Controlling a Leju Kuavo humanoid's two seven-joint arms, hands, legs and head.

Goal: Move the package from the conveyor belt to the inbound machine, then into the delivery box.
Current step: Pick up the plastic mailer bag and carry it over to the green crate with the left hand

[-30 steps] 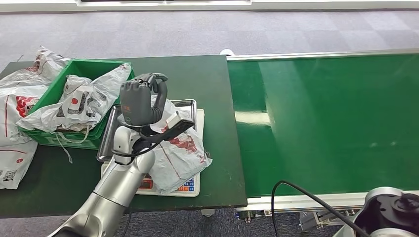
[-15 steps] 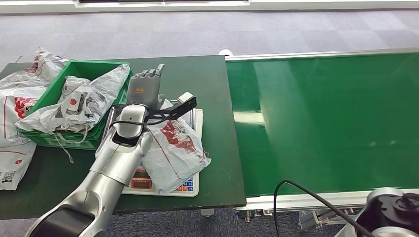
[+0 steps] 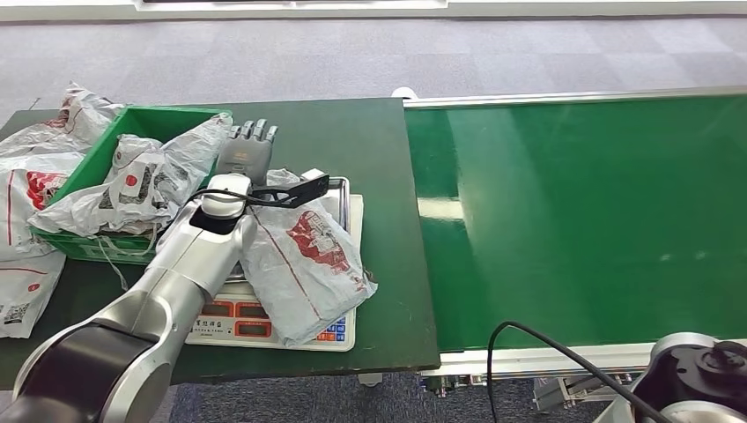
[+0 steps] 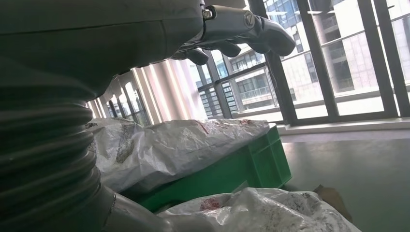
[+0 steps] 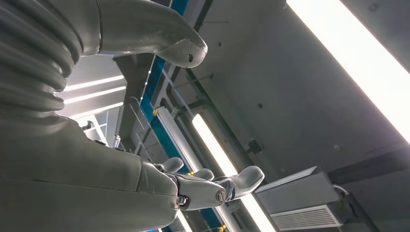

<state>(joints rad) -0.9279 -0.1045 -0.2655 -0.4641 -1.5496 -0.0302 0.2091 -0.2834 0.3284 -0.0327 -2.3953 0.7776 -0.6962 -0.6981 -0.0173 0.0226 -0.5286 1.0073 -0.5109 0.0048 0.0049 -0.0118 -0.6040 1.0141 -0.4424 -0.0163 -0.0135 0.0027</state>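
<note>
Package lies on the scale — left robot hand spread, empty.

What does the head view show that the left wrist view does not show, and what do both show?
Head view alone: the conveyor belt, the scale and its metal tray under the package.
Left wrist view alone: tall windows behind the scene.
Both: the left hand, fingers apart and holding nothing, and the green delivery box with white bags in it.
</note>
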